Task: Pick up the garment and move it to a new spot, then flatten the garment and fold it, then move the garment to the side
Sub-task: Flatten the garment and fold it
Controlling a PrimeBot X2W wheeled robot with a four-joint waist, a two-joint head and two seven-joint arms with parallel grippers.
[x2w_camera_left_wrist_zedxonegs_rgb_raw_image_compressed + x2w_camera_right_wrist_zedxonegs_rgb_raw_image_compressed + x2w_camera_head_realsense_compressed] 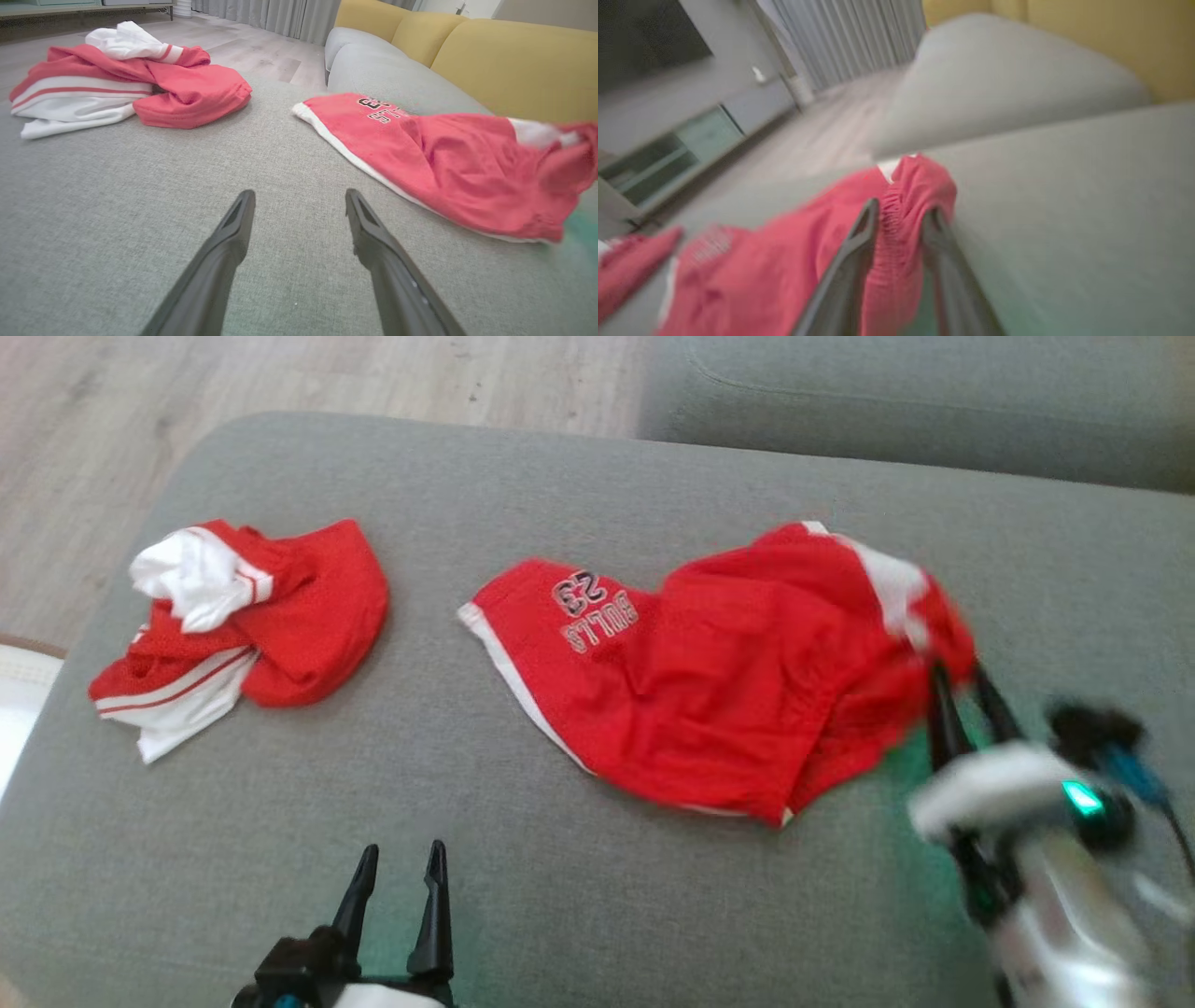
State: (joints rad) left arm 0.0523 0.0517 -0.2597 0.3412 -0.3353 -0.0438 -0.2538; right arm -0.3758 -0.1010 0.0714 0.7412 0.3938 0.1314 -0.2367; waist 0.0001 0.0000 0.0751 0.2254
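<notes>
Left gripper (403, 847) is open, near. Right gripper (959, 672) is at the right edge of the red shorts (709, 691); I cannot tell if it grips. No folding yet.

The left gripper (403, 849), two long dark tapered fingers on a black base, sits at the lower left of the head view. Its fingers point up the frame and are spread wide, as the left wrist view also shows (300, 193). The pale, glossy right forearm (1064, 933) reaches in from the lower right, blurred, with a green light (1081, 798) on its white wrist housing (990, 784). The right gripper (959, 674) has its dark fingers (859, 242) part-way apart with the red garment (752, 280) bunched between them. The blur hides whether they press on it.
</notes>
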